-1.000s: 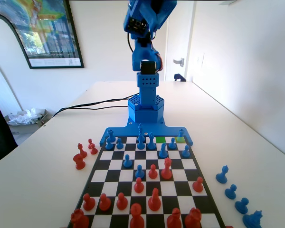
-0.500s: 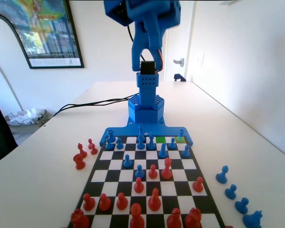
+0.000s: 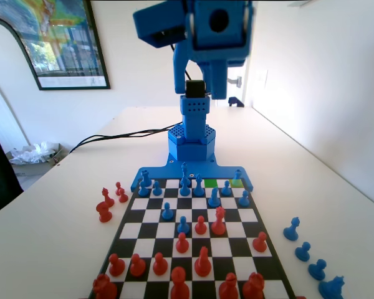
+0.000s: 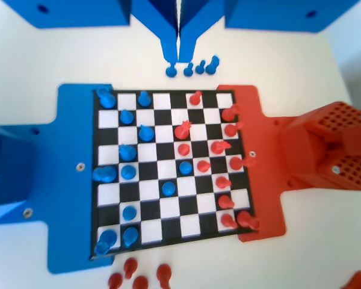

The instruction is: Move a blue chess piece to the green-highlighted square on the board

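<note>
the hand [image 4: 178,57] hangs high above the board [image 4: 171,238], jaws together and empty. the blue chess piece [image 3: 236,177] stands on the far-right corner square, two squares from the green-highlighted square [image 3: 210,183]. best to open wide before descending straight over it, avoiding neighbours.

The blue pincer [image 4: 179,57] hung high above the flat black-and-white chequered board [image 4: 168,165], its two jaws pressed together. Small blue plastic pieces stood at the board's left, red pieces at its right. Four blue pieces [image 4: 192,67] sat on the white bench [image 4: 78,60] beyond the far edge.

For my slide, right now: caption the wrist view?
End effector shut, high above the board with blue and red pieces.
</note>
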